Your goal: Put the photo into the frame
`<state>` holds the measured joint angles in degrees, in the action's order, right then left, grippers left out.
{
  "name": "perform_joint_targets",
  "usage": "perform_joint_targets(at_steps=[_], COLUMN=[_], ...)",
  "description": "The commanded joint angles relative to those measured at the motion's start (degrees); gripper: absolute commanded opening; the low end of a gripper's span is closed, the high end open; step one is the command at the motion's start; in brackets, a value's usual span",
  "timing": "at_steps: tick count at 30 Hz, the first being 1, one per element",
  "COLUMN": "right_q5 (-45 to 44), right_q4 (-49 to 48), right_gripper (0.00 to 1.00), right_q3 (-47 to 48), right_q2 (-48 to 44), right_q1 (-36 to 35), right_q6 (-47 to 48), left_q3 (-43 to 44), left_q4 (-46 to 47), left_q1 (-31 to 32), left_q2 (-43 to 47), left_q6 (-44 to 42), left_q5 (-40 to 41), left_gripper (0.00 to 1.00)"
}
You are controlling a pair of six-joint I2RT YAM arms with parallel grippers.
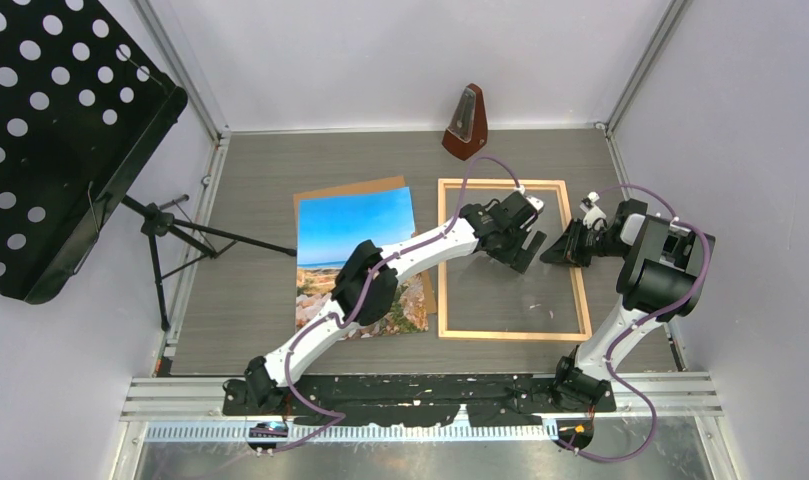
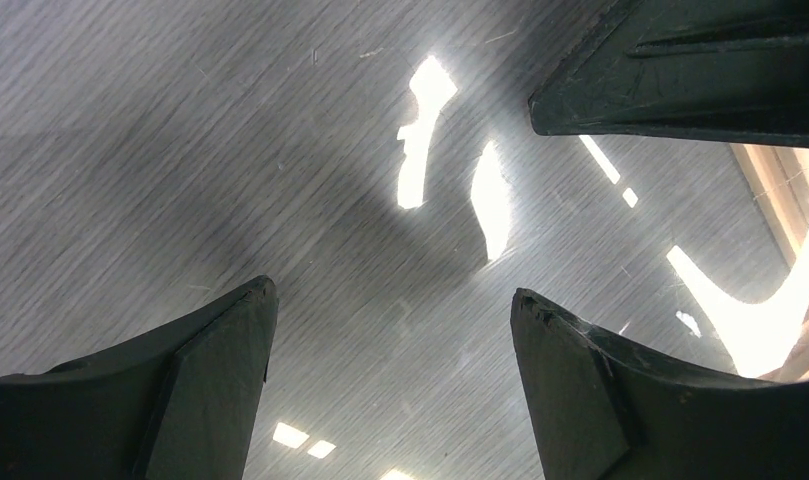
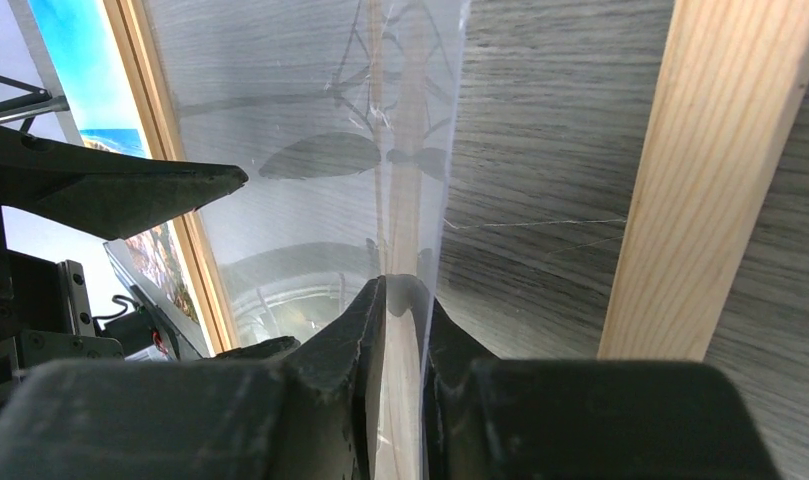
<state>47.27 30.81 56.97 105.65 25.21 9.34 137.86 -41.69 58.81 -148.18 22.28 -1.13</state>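
The frame [image 1: 515, 335] of light wood lies flat right of centre. The photo [image 1: 355, 235], sky and rocky shore, lies face up to its left on the brown backing board [image 1: 350, 190]. A clear sheet [image 1: 520, 290] sits within the frame. My right gripper [image 1: 558, 248] is at the frame's right side, shut on the sheet's edge [image 3: 300, 120], with a frame rail [image 3: 700, 180] beside it. My left gripper [image 1: 525, 235] hovers open and empty over the sheet [image 2: 280, 150] in the frame's upper part. The right gripper's finger [image 2: 700, 80] shows in the left wrist view.
A brown metronome [image 1: 467, 122] stands at the back, behind the frame. A black perforated music stand [image 1: 50, 130] on a tripod [image 1: 170, 240] occupies the left side. White walls close in the table on three sides.
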Motion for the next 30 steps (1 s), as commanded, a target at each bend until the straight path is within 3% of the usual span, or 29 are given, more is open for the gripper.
perform_joint_targets(at_steps=[1, 30], right_q5=[-2.31, -2.47], right_q4=[-0.56, 0.57], right_gripper=[0.2, 0.21], right_q3=[-0.43, -0.79], right_q2=[-1.49, -1.6], right_q1=[-0.57, -0.43], right_q6=[2.07, 3.29], left_q3=[3.1, 4.25], left_q4=[-0.35, -1.71], left_q1=[0.36, 0.98], left_q2=[-0.66, -2.5], left_q6=[0.39, 1.47], left_q5=[0.61, 3.42], left_gripper=[0.85, 0.85])
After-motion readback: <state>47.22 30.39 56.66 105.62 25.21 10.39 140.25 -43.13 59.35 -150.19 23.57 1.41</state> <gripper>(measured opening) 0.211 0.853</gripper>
